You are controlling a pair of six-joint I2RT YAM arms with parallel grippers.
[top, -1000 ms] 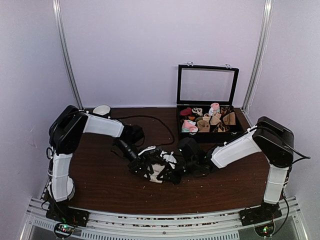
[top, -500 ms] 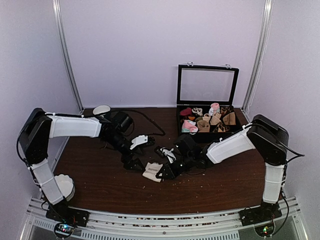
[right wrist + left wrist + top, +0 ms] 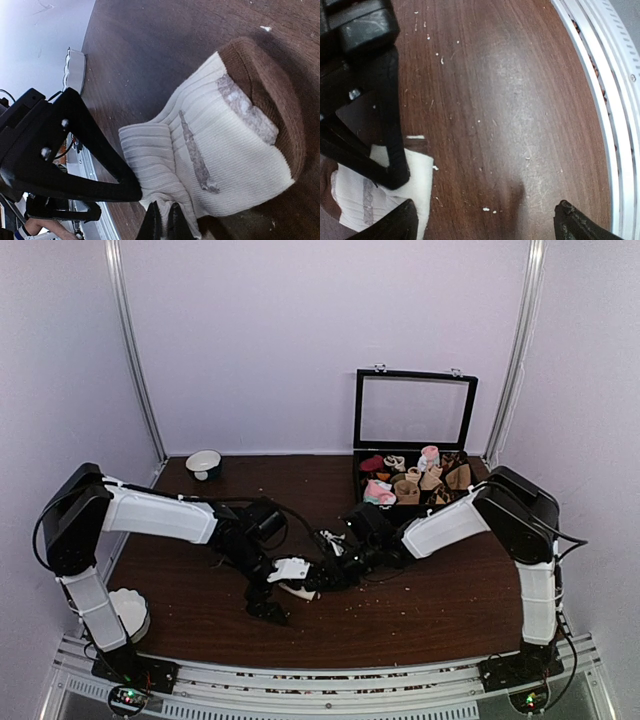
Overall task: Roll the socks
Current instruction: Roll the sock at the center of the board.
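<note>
Partly cropped, right fingers [image 3: 154, 224] pinched on socks [image 3: 225, 145], left fingertips [image 3: 397, 224] cut off

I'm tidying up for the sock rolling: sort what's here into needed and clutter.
Needed: socks, right pincer shut on them, open left pincer.
Clutter: box with its lid up, white bowl, white dish.

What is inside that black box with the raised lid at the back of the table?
Inside the black box lie small rolled bundles: pink and white rolled socks and several tan ones. The right arm covers its front edge; finer detail is too small to tell.
</note>
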